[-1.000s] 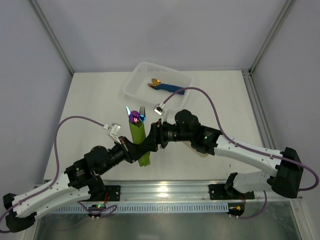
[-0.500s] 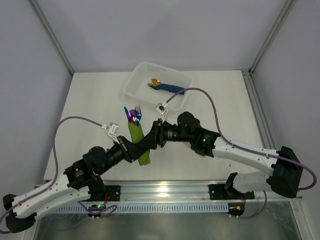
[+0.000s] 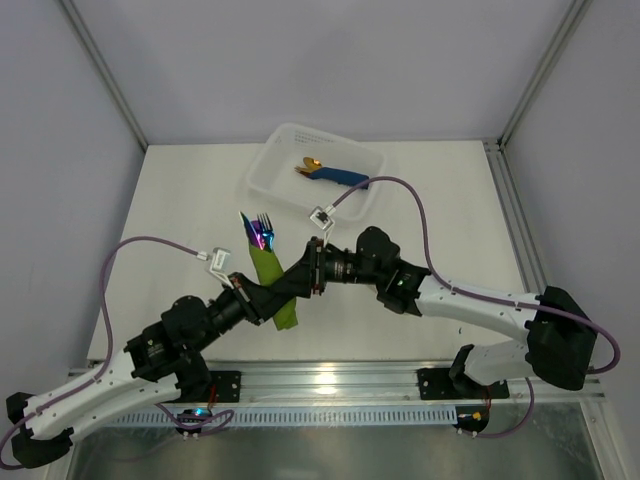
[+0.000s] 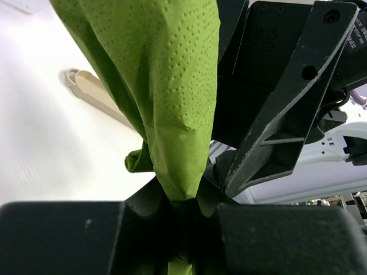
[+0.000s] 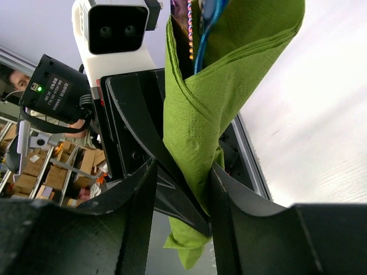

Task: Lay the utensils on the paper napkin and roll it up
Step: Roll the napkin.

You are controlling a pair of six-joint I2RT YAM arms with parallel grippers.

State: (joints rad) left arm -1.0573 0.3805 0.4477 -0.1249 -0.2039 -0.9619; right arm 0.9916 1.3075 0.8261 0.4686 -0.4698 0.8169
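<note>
The olive-green paper napkin [image 3: 273,283] is rolled into a tube and held up off the table. The iridescent utensils [image 3: 259,231] stick out of its far end, and their blue-purple edges [image 5: 198,34] show inside the roll [image 5: 212,109]. My left gripper [image 3: 262,306] is shut on the roll's pinched near end [image 4: 172,86]. My right gripper [image 3: 292,284] straddles the roll just above that grip. Its jaws are part open. One finger [image 5: 229,189] touches the paper, and the other stands beside the left gripper's finger [image 5: 135,132].
A clear plastic tray [image 3: 262,170] at the back holds a blue rolled napkin with gold cutlery [image 3: 330,176]. A beige oblong piece [image 4: 94,91] lies on the white table beside the roll. Both arms cross near the table's middle.
The roll and both grippers have shifted only very slightly. The right gripper's jaws have narrowed around the roll. The left grip is unchanged.
</note>
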